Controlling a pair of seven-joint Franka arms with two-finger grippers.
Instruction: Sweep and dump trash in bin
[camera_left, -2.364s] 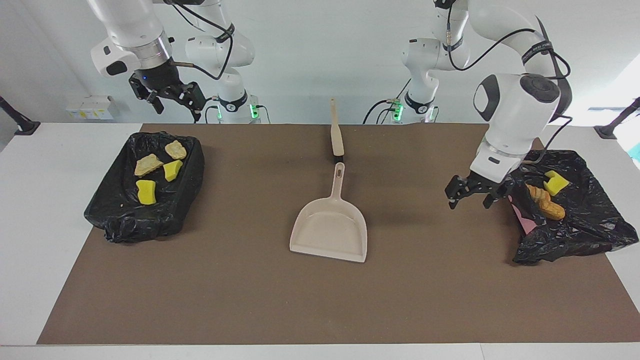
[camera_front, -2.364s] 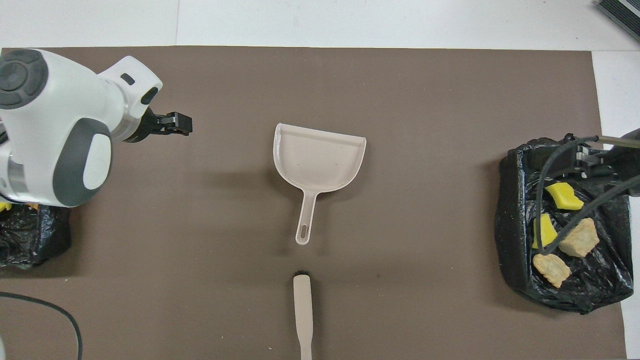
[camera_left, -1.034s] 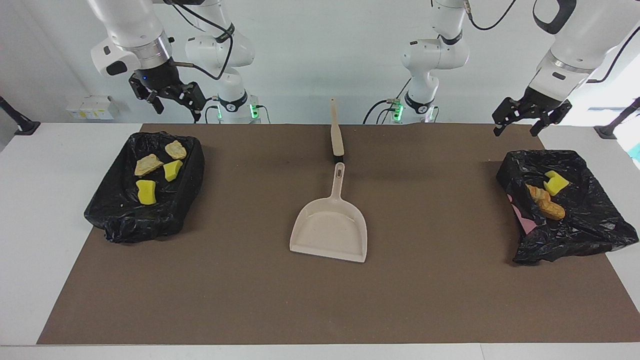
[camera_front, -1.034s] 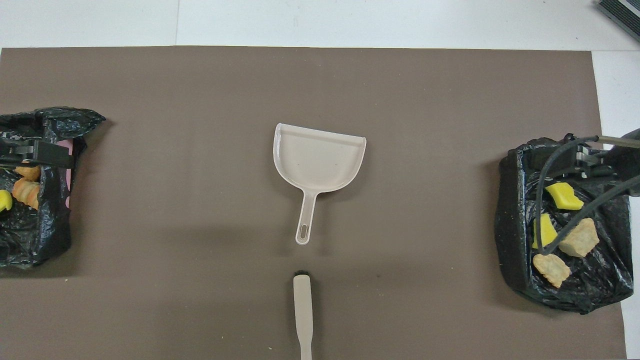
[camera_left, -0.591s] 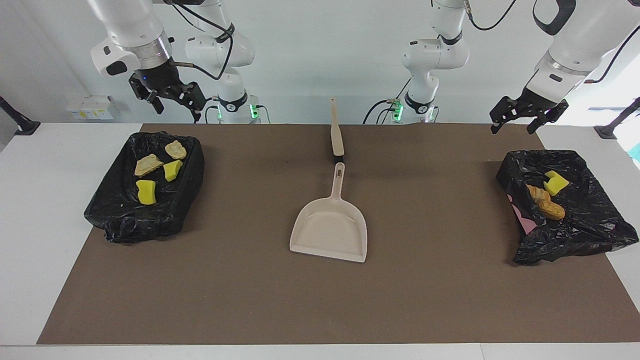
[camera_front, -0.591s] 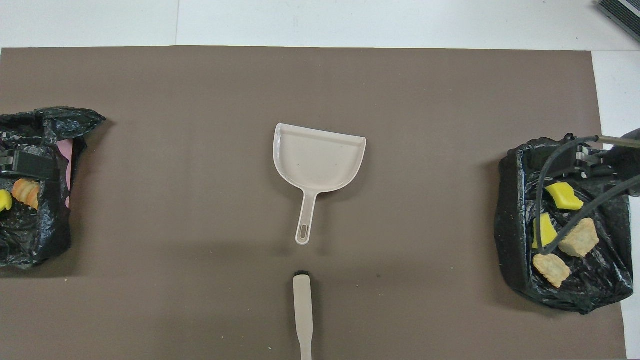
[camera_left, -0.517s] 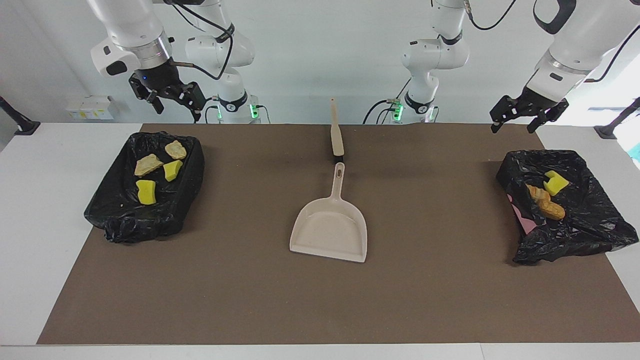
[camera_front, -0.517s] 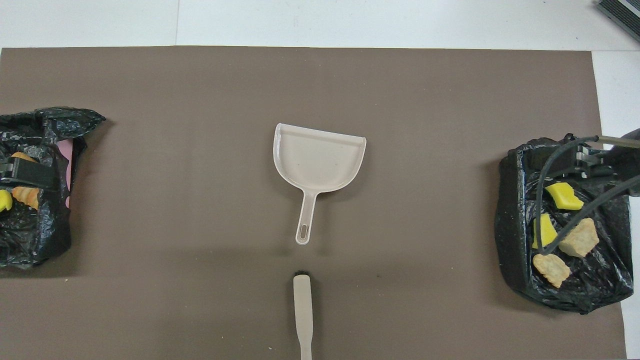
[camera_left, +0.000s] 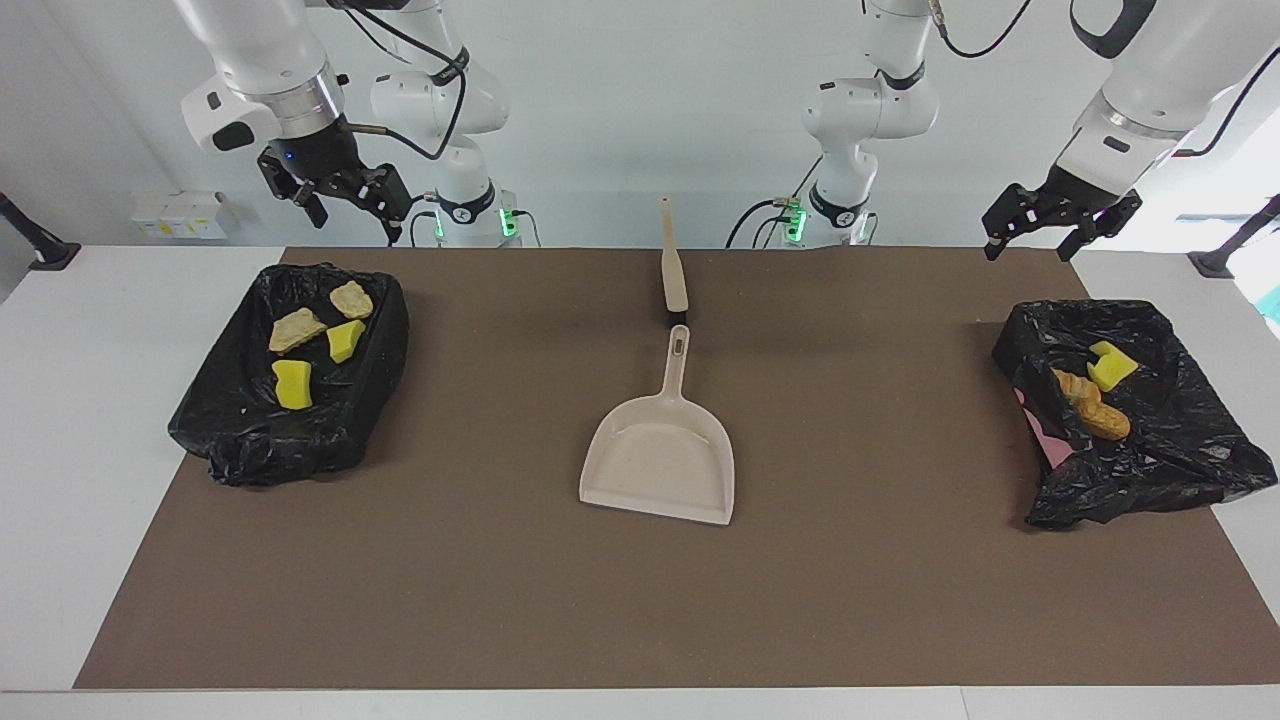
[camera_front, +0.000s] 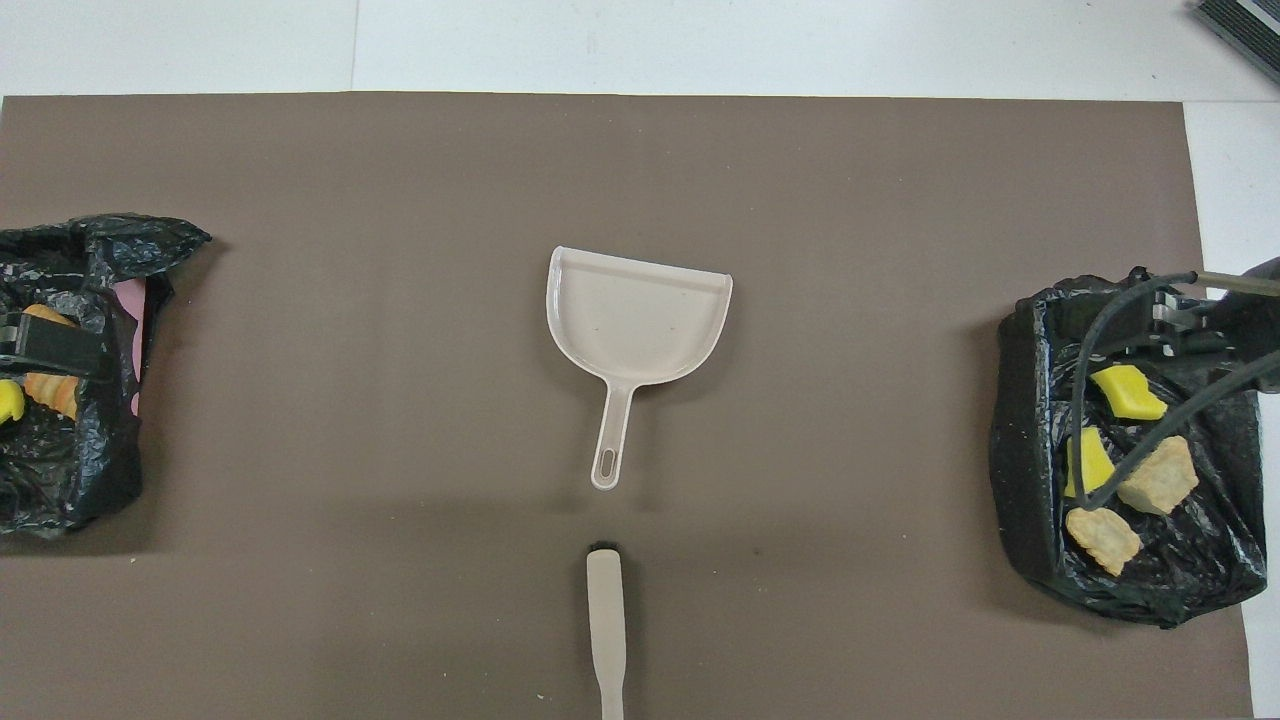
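Trash: seven small pieces, all lying inside two bins lined with black bags, none left on the brown mat (camera_left: 860, 600). The bin (camera_left: 225, 425) at the right arm's end of the table holds four: two yellow sponge chunks (camera_left: 292, 384) and two pale beige lumps (camera_left: 296, 328). The bin (camera_left: 1180, 460) at the left arm's end holds three: one yellow sponge chunk (camera_left: 1110, 365) and two orange-brown bread-like bits (camera_left: 1090, 410), close against the bag's rim. Handling, as a judgement: the pieces look light, soft and springy, not fragile and not slippery; a pinch across the middle of a chunk would hold one, but they are better pushed than pinched, since a light piece may roll or bounce off a brush. Dustpan (camera_left: 660, 465): beige plastic, empty, flat on the mat at mid-table, mouth turned away from the robots; likely stiff and light, best taken by its slotted handle (camera_left: 678, 352). Brush handle (camera_left: 672, 270): beige, lying in line with the dustpan's handle, nearer the robots, just apart from it. Left gripper (camera_left: 1030, 230): raised, jaws open, holding nothing, over the mat's edge by its bin. Right gripper (camera_left: 345, 195): raised, jaws open, empty, above its bin. Sweeping and dumping look done.
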